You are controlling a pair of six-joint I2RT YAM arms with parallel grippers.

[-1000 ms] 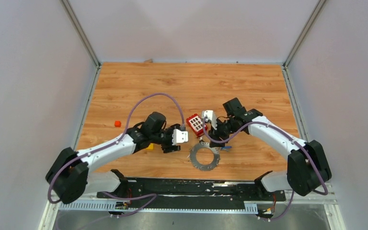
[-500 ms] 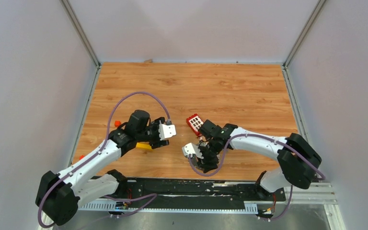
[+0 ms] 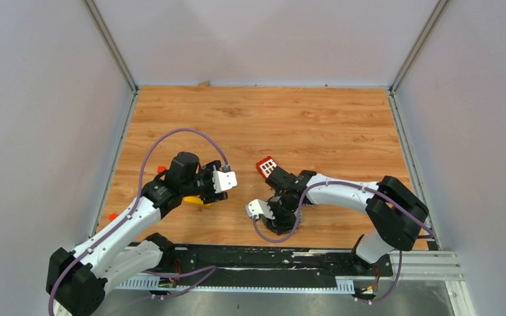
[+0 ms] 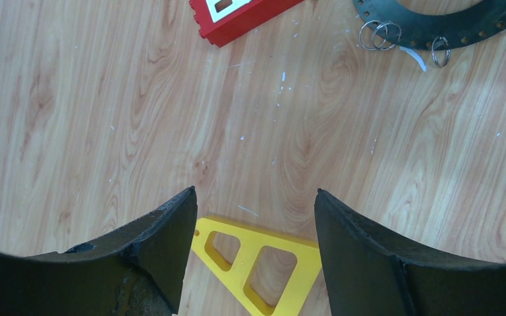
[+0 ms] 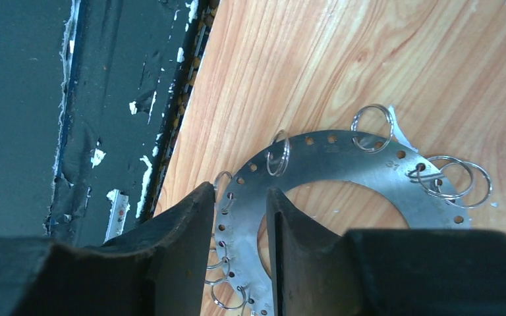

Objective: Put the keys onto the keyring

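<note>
The keyring (image 5: 342,148) is a flat grey metal band with small wire rings through its holes. It lies on the wood near the table's front edge. My right gripper (image 5: 240,191) straddles its band, one finger at the outer edge, one at the inner, jaws narrow. Whether the pads press the band does not show. From above, the right gripper (image 3: 278,220) hides most of the ring. A piece of the keyring (image 4: 435,29) shows at the top of the left wrist view. My left gripper (image 4: 255,192) hangs wide open and holds nothing. No keys show.
A yellow triangular frame (image 4: 263,263) lies under the left jaws, also seen from above as the yellow frame (image 3: 196,201). A red block (image 3: 265,166) with white squares sits just beyond the right gripper. Small orange bits (image 3: 161,169) lie left. The black base rail (image 5: 33,118) borders the near edge.
My right arm swung toward the near edge, came down over the keyring, and its jaws narrowed. My left arm drew back to the left and opened a little wider.
</note>
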